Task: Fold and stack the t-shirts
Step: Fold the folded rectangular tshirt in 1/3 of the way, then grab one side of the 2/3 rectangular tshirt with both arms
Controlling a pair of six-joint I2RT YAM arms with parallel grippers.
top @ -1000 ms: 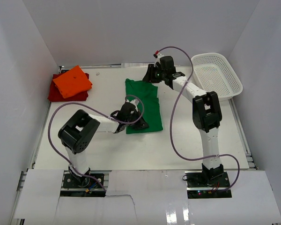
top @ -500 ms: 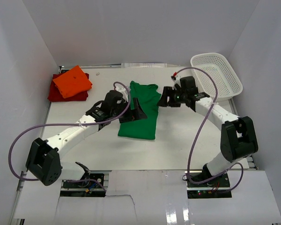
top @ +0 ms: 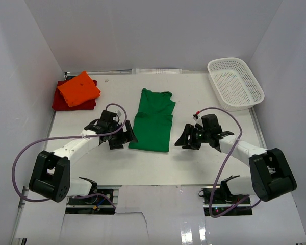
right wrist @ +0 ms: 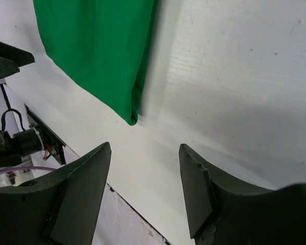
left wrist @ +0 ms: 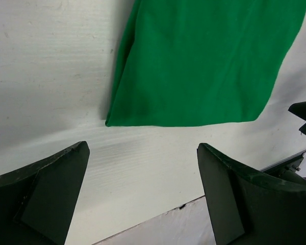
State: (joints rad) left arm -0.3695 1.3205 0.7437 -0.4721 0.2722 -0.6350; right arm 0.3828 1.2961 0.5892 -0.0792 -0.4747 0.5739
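The green t-shirt (top: 153, 122) lies flat mid-table, folded lengthwise into a narrow strip with its collar toward the back. My left gripper (top: 125, 139) sits open just left of its near left corner, with nothing between the fingers. In the left wrist view the shirt's near hem (left wrist: 204, 66) lies beyond the left gripper (left wrist: 143, 148). My right gripper (top: 182, 141) is open to the right of the near right corner; in its wrist view that corner of the shirt (right wrist: 102, 51) lies ahead of the right gripper (right wrist: 145, 148). The orange t-shirt (top: 79, 88) rests folded on the folded dark red t-shirt (top: 64, 103) at the back left.
A white mesh basket (top: 236, 81) stands at the back right, tipped against the wall. White walls close in the table on three sides. Purple cables loop from both arms over the near part of the table.
The left gripper has let go of the green shirt and opened. The left arm has moved left and the right arm has pulled back toward the near edge; they now flank the shirt's near corners. The shirt is about as wide as before.
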